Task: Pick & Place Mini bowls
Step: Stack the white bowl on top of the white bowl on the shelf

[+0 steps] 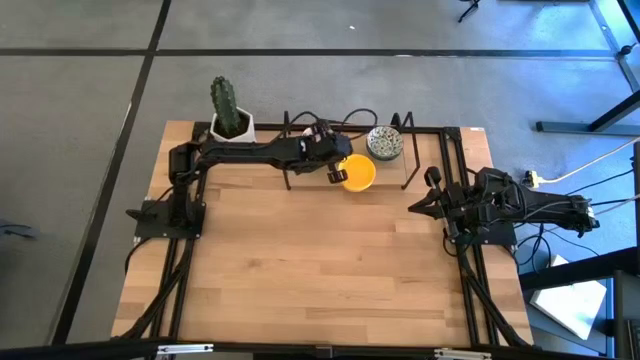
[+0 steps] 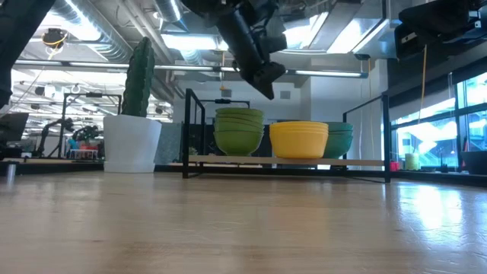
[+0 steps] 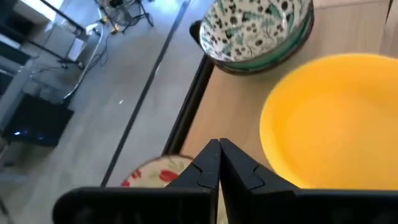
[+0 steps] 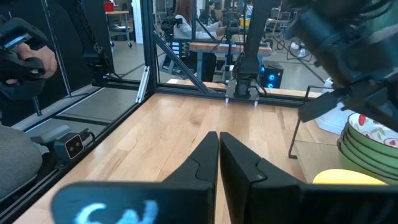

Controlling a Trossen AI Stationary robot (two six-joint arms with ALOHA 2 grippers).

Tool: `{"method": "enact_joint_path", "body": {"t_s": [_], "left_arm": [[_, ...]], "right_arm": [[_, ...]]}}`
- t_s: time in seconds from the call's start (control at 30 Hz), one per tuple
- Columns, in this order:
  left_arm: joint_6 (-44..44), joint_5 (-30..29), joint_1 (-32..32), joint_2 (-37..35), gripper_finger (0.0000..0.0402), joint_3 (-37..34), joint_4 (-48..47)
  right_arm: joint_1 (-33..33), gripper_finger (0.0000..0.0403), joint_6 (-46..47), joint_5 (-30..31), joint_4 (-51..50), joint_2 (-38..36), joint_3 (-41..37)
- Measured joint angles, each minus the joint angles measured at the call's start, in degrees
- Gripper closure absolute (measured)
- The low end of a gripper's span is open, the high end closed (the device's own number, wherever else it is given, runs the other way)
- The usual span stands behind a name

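Three stacks of mini bowls stand on the table's far part: a yellow stack, a stack topped by a white bowl with a grey-green pattern, and one topped by a red-flowered bowl. In the low view the stacks stand side by side. My left gripper hovers shut above the table just left of the yellow stack, touching nothing. My right gripper waits shut at the table's right edge, nothing between its fingers.
A cactus in a white pot stands at the far left corner. A black frame of thin rods rises around the bowl stacks. The near half of the wooden table is bare board. A person's hand shows beyond the table.
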Motion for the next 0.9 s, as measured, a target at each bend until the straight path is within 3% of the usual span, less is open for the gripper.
{"method": "enact_joint_path", "body": {"t_s": [0.4, 0.9], "left_arm": [[-3.07, 10.0, 6.7, 0.13, 0.04, 0.0, 0.98], [-4.33, 9.75, 6.95, 0.17, 0.0399, 0.0, -1.38]], "right_arm": [[0.0, 0.0385, 0.0, 0.0, 0.0, 0.01, 0.0], [0.0, 0.0385, -0.02, 0.0, 0.0, 0.02, -0.01]]}}
